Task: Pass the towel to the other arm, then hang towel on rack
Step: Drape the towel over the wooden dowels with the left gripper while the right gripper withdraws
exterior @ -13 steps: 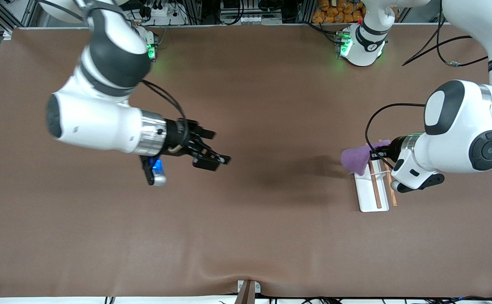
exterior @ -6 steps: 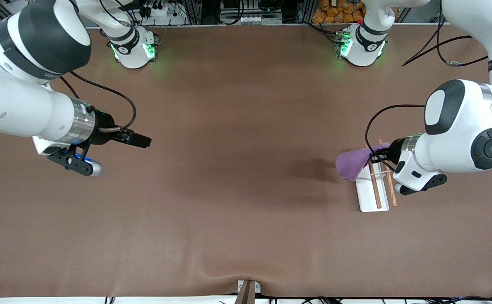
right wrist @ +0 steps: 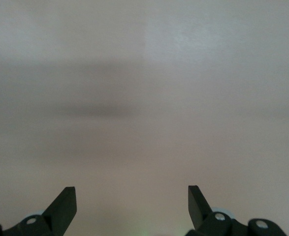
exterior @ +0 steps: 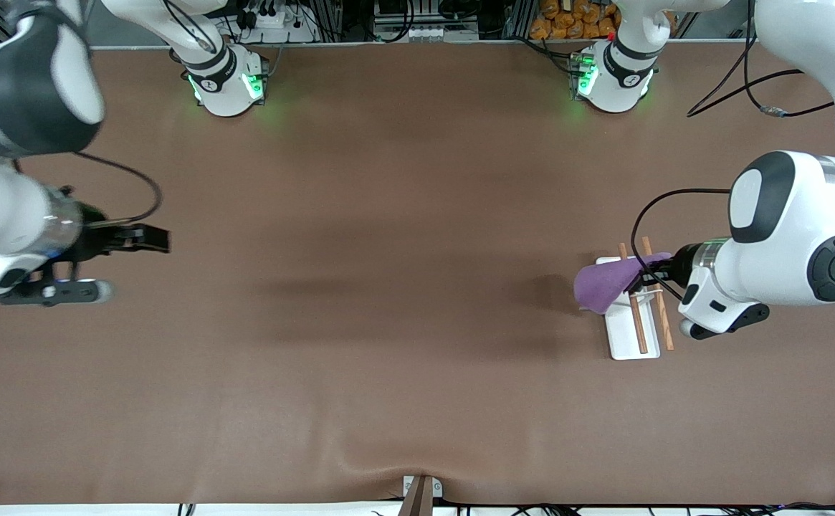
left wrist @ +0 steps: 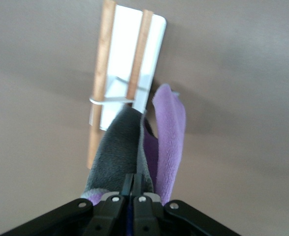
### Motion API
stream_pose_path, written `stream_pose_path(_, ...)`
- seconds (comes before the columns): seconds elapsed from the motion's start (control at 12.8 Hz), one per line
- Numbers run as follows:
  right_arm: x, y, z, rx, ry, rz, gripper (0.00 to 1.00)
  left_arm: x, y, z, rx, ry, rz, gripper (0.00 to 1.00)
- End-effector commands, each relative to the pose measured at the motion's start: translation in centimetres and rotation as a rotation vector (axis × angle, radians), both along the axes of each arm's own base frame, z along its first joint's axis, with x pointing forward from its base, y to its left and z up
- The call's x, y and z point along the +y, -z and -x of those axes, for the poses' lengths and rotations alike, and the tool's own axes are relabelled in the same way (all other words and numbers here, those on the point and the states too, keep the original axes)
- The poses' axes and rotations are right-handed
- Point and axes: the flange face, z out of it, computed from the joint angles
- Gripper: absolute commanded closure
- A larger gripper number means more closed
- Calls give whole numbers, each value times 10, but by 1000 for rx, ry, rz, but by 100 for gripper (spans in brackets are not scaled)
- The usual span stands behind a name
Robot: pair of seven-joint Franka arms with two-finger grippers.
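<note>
While the left gripper (exterior: 652, 271) clenches one edge of a purple towel (exterior: 603, 284) above the rack (exterior: 632, 337), the cloth droops, soft and light; holding its edge likely lets it drape over the rods. Over bare table at its own end, the right gripper (exterior: 146, 239) moves away, fingers spread.

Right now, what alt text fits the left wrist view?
The left gripper, shut, holds a purple towel hanging over the rack, a white tray base with two wooden rods, on the brown table.

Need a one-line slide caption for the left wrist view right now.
Left gripper shut on the purple towel, held over the rack and its two wooden rods.
</note>
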Motion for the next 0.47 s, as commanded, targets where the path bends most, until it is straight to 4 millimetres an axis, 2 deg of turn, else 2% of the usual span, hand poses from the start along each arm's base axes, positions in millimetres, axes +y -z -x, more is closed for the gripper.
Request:
stream_pose_path(0.0,-62,14,12,17,-73,-30,0,28,4,-5,-5,66,-25,100)
stream_pose_path(0.08,-77,15,18,-6,-99,-40,0,38,9,-7,1,72,-20,100)
stream_pose_path(0.23,-84,24,44,-56,-99,-35,0,55,18,-9,15,86,-9,100)
stream_pose_path(0.39,-83,33,75,-82,-99,-29,0,74,28,-11,28,83,-18,100)
